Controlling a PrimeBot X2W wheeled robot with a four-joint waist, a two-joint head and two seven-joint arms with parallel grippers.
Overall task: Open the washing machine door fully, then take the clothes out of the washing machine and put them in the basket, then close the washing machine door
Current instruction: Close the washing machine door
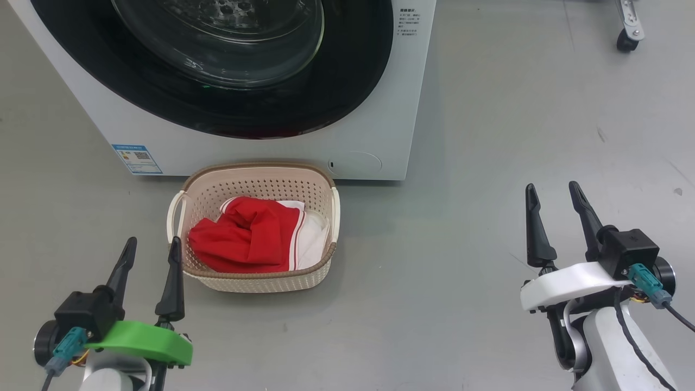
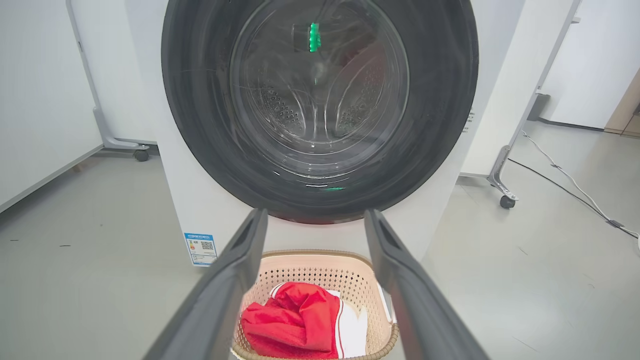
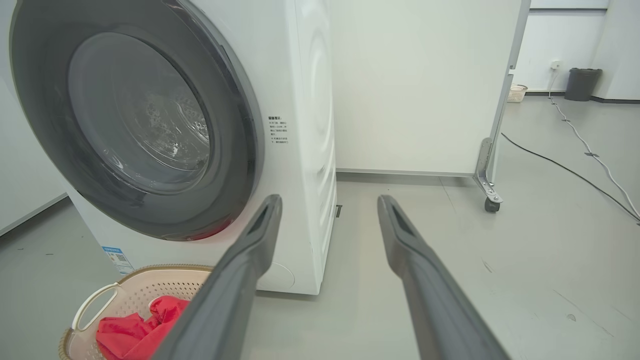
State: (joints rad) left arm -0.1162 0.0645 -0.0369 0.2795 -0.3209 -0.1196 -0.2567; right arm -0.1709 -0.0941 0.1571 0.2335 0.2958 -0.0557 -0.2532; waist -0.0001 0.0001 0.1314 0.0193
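Head view: the bright red fabric clothes (image 1: 247,236) with white trim lie bunched inside the cream perforated plastic basket (image 1: 260,282), which stands on the floor just in front of the white front-loading washing machine (image 1: 271,155). The round, glossy black-rimmed glass door (image 1: 347,81) appears shut. The left gripper (image 1: 153,241) and the right gripper (image 1: 552,189) both stand spread wide and empty. The garments look soft, light and limp; a raised fold at the heap's middle offers the best hold.

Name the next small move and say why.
Probably none beyond parking the arms: the door looks flush on the washer, the clothes lie in the basket, and the left gripper and right gripper stand open and empty.
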